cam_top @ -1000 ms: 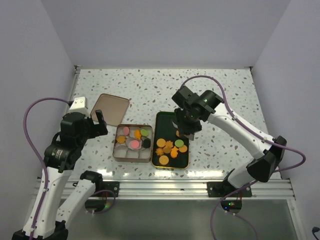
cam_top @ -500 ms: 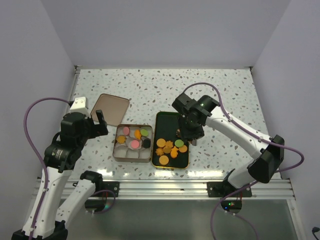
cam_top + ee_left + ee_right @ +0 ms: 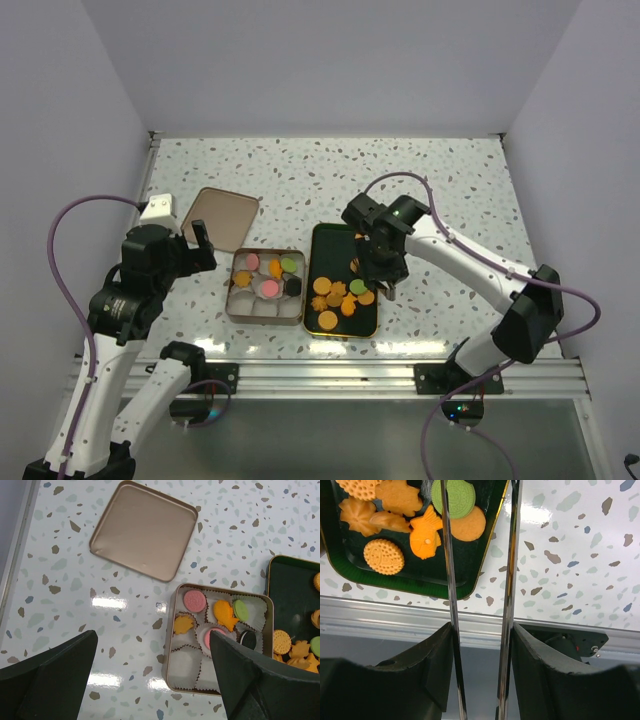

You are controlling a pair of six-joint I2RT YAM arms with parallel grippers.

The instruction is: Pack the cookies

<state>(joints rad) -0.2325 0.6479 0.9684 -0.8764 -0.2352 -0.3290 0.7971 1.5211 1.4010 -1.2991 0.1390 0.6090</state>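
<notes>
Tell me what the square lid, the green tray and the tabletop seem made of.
Lid: likely thin metal, satin bronze, rolled rim. Tray: probably painted metal, glossy dark green, gold edge. Tabletop: glossy speckled surface with bright glare; stone or laminate, can't tell.

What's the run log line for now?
left gripper: open, above table | right gripper: open, empty, over green tray rim | cookies: some in tin, rest on tray

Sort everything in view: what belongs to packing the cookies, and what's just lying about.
For the job: loose cookies, green tray, packed cookies, tin with paper cups, right claw open at the tray's edge.
Lying about: lid, set apart from the tin; left claw, open and empty.
</notes>
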